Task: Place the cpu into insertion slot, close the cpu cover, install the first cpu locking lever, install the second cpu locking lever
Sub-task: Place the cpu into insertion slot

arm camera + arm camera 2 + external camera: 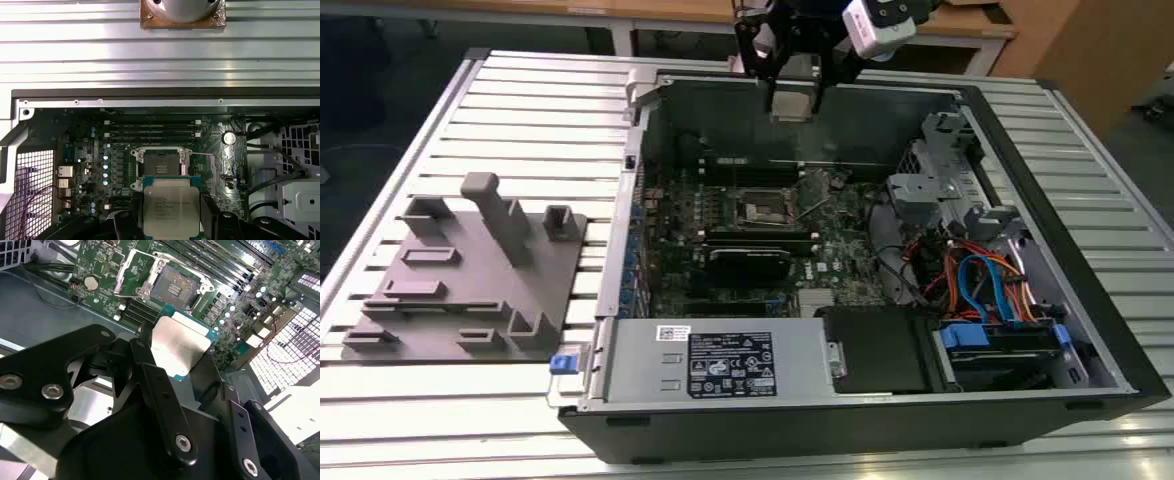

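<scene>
– Checking occlusions first: what's blocked?
– In the second wrist view the black pincer linkage hides the lower half. In the first wrist view the cpu is cut off at the picture's edge. In the exterior view the arm runs out of frame at the top.
– Pincer state?
– Clamped on the cpu. The fingers press opposite edges, and the dull silver top faces both wrist cameras.
– Where's the chip?
– In the air over the far side of the computer case, clear of the motherboard and well apart from the insertion slot.
– Slot and cover?
– The slot's dark contact field is exposed. The cpu cover stands swung open beside it. In the exterior view both are too small to sort out.
– Case contents?
– Motherboard on the floor of the case. A grey power-supply box sits along the near wall. Orange and blue cables are bundled at the exterior view's right.
– Outside the case?
– A grey fixture tray sits on the slatted worktop, at the exterior view's left.
</scene>
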